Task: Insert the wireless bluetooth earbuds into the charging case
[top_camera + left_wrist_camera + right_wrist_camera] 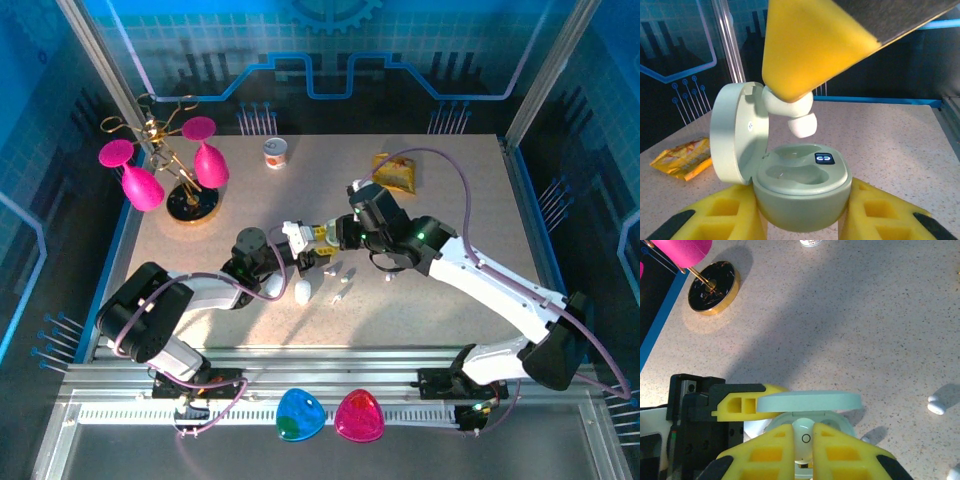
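A: Surface first?

B: Speckled beige tabletop (470,210), bright in the middle, shadowed under the arms. Edged in blue along the left. Closed off on the near side by a metal rail (350,362) carrying both bases.

A: And around it?

B: Dark blue walls (450,50) printed with grids and pale circuit lines, with a gear outline (335,12) on the far one. Slanting metal posts (100,70) at the far corners.

A: On the table?

B: Far left, a gold stand (160,140) on a black round base, hung with pink glasses (140,185). Far centre, a small tub (275,153). Right of that, a yellow packet (395,172). Near centre, two white cases (302,291) side by side, plus a few loose earbuds (345,283) just to their right. Down by the rail, a blue pebble shape (300,415) beside a pink one (359,416).

A: Left gripper (802,210)?

B: Closed narrow on the pale-green case (800,175), with a yellow finger (720,217) on each side. Held upright over the middle of the table, lid standing open.

A: Right gripper (803,435)?

B: Pinched tight on one white earbud (795,115). Poised just above the hollows of the open case, apart from them, not yet seated.

A: Anything hard to tell?

B: Exact count of the loose earbuds, too small in the overhead view.
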